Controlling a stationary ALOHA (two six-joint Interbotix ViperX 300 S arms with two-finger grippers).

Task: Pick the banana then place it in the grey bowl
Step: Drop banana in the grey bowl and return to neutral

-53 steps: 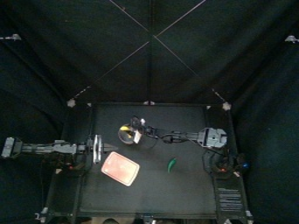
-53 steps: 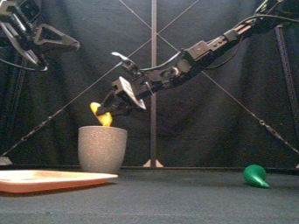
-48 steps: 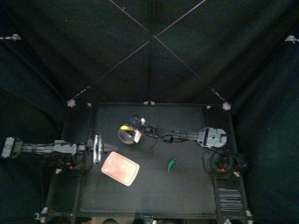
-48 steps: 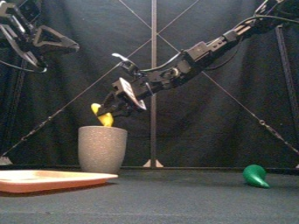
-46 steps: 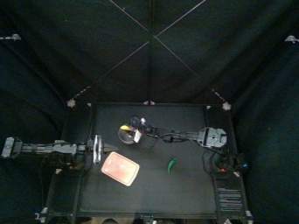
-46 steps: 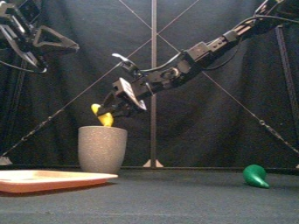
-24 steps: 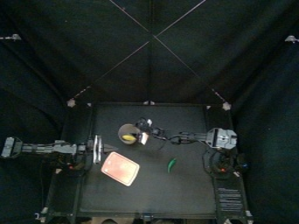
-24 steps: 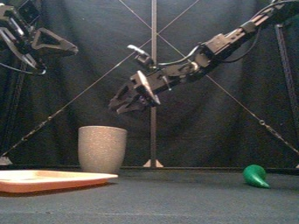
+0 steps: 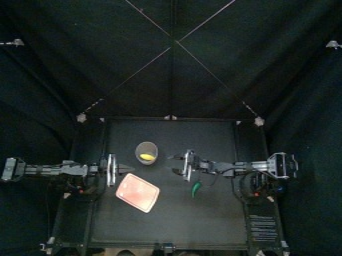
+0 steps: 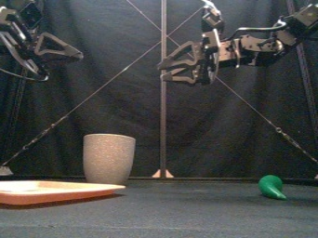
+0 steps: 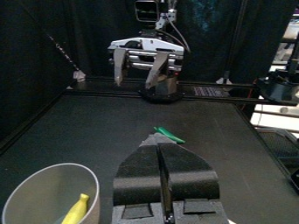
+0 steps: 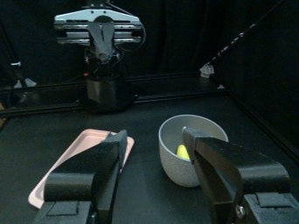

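1. Since a second ago, your right claw has pulled away from above the grey bowl toward the upper right of the front view. It held the banana over the rim then, and the banana now lies inside the bowl.
2. Your bench fills the lower half of the top view and carries three things.
3. That right claw is spread wide, empty and touching nothing. In its own wrist view the bowl shows through the gap between the jaws.
4. Your left claw hangs at the upper left of the front view, its jaws pressed together on nothing.
5. The pink tray lies flat at the lower left of the front view, near the bowl.
6. The bowl stands upright, left of centre in the top view.
7. The banana shows as a yellow spot in the bowl's mouth. I judge it a light, stiff, smooth toy. If you need it again, take it across the middle of its curve, though the bowl's wall would crowd the jaws. The placing looks done.
8. A green toy lies at the lower right of the front view, well apart from the bowl.
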